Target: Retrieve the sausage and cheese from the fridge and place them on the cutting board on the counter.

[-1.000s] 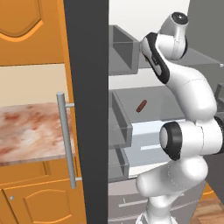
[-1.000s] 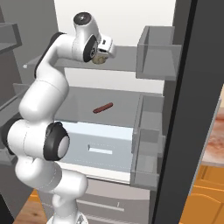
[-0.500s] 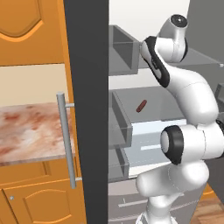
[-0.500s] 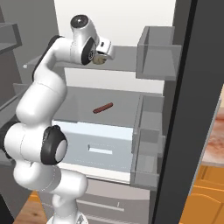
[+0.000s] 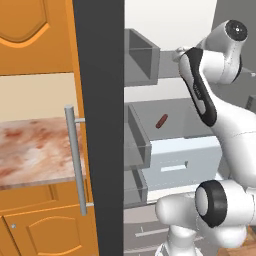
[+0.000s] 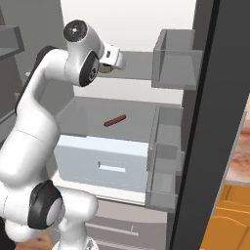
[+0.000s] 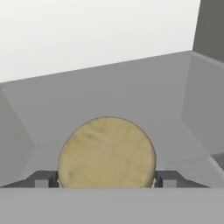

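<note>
Cheese point(image 7: 106, 152) sits on the upper shelf point(image 7: 131, 92) of the fridge point(image 6: 205, 97), directly between the two fingertips point(image 7: 43, 180) of the gripper point(image 6: 105, 68). We see the fingers set wide, one at each flank of the round pale chunk, but we cannot tell whether they press it yet or merely bracket it. We judge it light, firm and smooth-sided, apt to roll or slip; a hold across its widest part, squarely centred, looks soundest. We note the sausage point(image 6: 115, 120) lying on the shelf below, apart from the hand.
</note>
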